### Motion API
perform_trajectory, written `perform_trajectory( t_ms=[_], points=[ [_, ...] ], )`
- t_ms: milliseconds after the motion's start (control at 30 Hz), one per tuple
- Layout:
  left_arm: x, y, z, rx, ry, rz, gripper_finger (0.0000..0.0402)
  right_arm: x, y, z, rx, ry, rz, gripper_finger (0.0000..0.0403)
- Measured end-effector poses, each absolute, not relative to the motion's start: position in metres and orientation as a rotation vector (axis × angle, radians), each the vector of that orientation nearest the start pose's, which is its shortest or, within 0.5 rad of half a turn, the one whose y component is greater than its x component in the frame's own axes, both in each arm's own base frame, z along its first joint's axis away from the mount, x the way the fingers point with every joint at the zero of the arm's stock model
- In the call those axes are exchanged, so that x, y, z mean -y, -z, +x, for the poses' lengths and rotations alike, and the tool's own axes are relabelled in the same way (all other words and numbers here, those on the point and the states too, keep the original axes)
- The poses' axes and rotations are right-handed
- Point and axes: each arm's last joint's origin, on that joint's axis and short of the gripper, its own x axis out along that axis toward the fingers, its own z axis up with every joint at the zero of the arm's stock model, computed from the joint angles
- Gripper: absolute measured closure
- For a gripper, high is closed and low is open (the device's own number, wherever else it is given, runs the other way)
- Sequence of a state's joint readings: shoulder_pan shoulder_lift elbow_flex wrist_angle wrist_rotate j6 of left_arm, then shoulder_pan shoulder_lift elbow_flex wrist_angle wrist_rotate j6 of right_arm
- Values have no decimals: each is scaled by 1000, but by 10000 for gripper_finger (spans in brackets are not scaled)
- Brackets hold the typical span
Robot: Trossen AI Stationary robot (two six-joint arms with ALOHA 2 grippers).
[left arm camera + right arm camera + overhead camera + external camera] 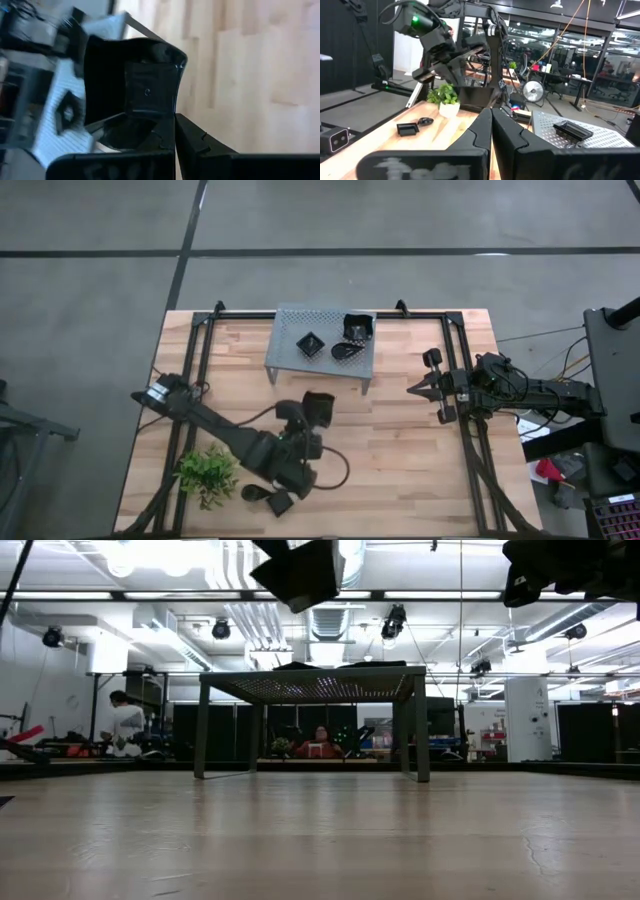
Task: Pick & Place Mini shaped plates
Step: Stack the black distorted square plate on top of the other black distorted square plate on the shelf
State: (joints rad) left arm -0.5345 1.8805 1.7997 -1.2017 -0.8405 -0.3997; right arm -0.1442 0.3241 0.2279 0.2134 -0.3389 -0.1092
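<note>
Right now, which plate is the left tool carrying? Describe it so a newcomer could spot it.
Start at the grey perforated rack at the table's far edge. Just in front of it, above bare wood, the left tool is shut on a square black plate. It is the only plate lifted off any surface.

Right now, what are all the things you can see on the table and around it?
rack: one, grey, far middle of table
plates on rack: three, black; small square plate, teardrop plate, larger square plate
loose plates: two, black, beside plant; loose teardrop plate, loose square plate
held plate: one, black, in front of rack
plant: one, green, near left corner
table: one, light wood
people: two, in the room behind; one in white, one in red
left gripper: shut on held plate
right gripper: shut, empty, right side
</note>
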Motion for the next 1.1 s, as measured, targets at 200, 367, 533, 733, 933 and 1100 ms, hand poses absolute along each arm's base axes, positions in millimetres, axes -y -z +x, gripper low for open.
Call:
perform_trajectory(
  t_ms=[200,367,533,733,933,1100],
  points=[
    [141,-322,351,-911,-482,503,401,7,-235,114,125,-188,-136,394],
    [104,-337,368,-911,-525,476,401,7,-235,114,125,-188,-136,394],
    [62,-350,385,-910,-480,395,401,7,-235,114,125,-188,-139,394],
    [21,-365,401,-829,-446,442,401,7,-235,114,125,-189,-140,394],
    [-15,-370,409,-808,-415,553,401,7,-235,114,125,-188,-140,394],
    [-47,-371,410,-795,-460,513,401,7,-235,114,125,-188,-140,394]
  ],
)
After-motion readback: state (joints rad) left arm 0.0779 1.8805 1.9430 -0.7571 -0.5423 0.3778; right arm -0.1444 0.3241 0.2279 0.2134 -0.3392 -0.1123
